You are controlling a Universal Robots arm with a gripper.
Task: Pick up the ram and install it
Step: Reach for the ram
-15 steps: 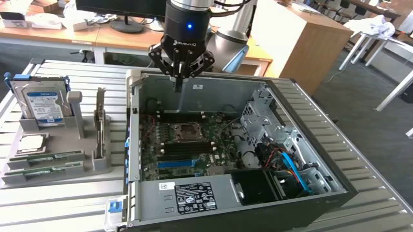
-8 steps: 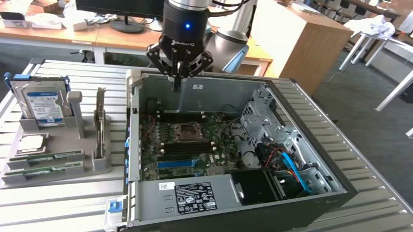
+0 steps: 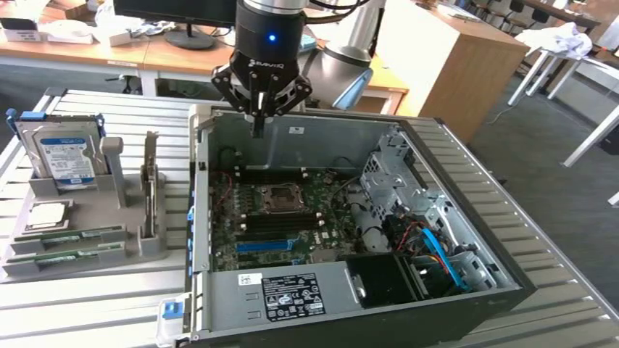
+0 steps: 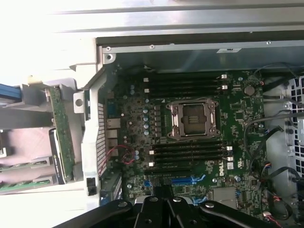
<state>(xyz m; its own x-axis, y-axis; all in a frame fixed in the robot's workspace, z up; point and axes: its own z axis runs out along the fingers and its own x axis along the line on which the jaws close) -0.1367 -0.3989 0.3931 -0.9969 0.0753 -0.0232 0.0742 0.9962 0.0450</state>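
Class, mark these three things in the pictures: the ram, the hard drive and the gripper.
ram [image 3: 75, 235]: exterior view, middle of one green stick's board.
hard drive [image 3: 60, 158]: exterior view, centre of its labelled face.
gripper [image 3: 258, 129]: exterior view, midway between its shut fingertips.

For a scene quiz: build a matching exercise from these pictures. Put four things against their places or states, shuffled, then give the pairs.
1. slim green ram sticks
2. silver hard drive with blue label
3. black gripper
4. square metal processor socket

A. middle of the motherboard
B. standing upright in the grey holder
C. shut, by the open case's far wall
D. low at the grey holder's near end

Pairs: 1-D, 2-B, 3-C, 4-A
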